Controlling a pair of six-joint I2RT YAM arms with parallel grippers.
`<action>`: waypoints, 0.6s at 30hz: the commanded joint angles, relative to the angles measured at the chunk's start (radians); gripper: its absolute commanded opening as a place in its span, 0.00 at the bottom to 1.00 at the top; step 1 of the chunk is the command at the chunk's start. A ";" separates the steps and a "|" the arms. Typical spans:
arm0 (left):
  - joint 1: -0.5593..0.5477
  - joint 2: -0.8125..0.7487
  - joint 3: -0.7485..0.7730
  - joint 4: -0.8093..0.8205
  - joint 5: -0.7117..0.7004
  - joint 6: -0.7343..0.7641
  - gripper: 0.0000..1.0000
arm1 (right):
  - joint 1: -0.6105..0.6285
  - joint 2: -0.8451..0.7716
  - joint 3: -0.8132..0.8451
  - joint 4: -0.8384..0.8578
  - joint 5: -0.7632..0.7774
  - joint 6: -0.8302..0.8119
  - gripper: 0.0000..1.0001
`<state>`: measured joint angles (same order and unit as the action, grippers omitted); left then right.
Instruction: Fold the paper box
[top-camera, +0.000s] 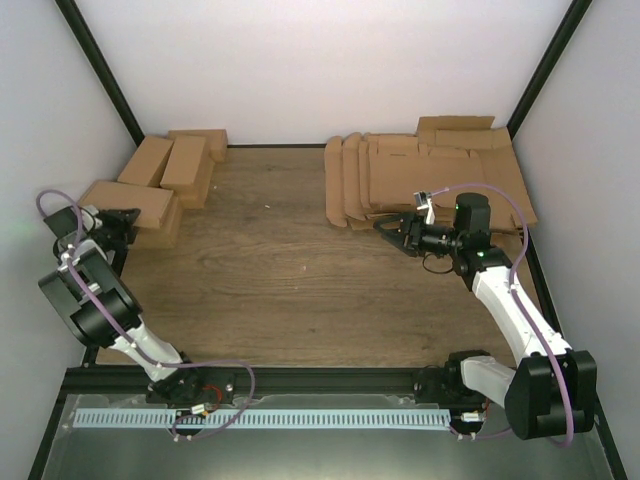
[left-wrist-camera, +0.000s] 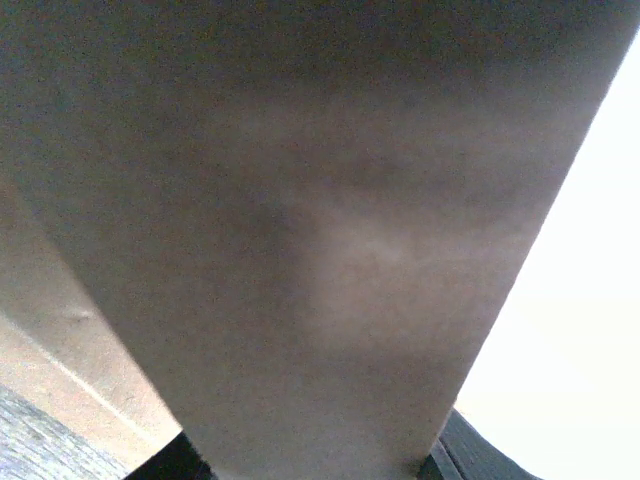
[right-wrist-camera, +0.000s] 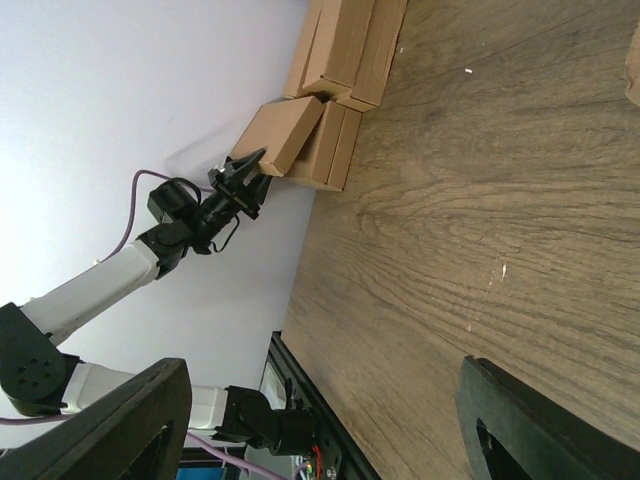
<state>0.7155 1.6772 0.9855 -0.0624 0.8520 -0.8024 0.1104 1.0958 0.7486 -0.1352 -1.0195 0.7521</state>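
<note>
Grip first: the left gripper (right-wrist-camera: 248, 166) is set narrow, its two fingers (right-wrist-camera: 238, 180) pinching the near end of the paper box (right-wrist-camera: 285, 130) from either side. In the left wrist view the box's brown face fills nearly everything, with only dark slivers of the finger bases showing at the bottom edge. The right gripper (top-camera: 386, 229) stands wide. Its fingers (right-wrist-camera: 540, 420) are far apart with nothing between them, only bare wood grain of the table (top-camera: 280, 280) beyond. From above it hangs just off the near left edge of the flat blanks (top-camera: 430, 170), which lie overlapped at the far right of the table. Whether a fingertip touches the nearest blank cannot be told.

The paper box is already folded into a closed, shallow rectangular carton of plain brown cardboard, with clean edges and no loose flap showing. It sits at the far left of the table, by the wall, on top of other folded cartons (top-camera: 185, 160) stacked there, its long side running away from the left gripper. It looks slightly tilted on the carton beneath. Whether it rests its full weight there or is partly lifted cannot be told
</note>
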 joint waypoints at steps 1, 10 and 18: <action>-0.011 0.023 0.036 0.065 -0.018 -0.052 0.28 | -0.008 -0.024 0.041 -0.014 0.010 -0.005 0.75; -0.022 -0.072 0.042 -0.243 -0.311 -0.039 1.00 | -0.008 -0.026 0.057 -0.020 0.014 -0.003 0.76; -0.045 -0.135 0.109 -0.612 -0.614 -0.078 1.00 | -0.008 -0.017 0.062 -0.026 0.008 -0.011 0.77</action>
<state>0.6888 1.5887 1.0672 -0.4725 0.4091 -0.8593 0.1104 1.0885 0.7582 -0.1497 -1.0092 0.7521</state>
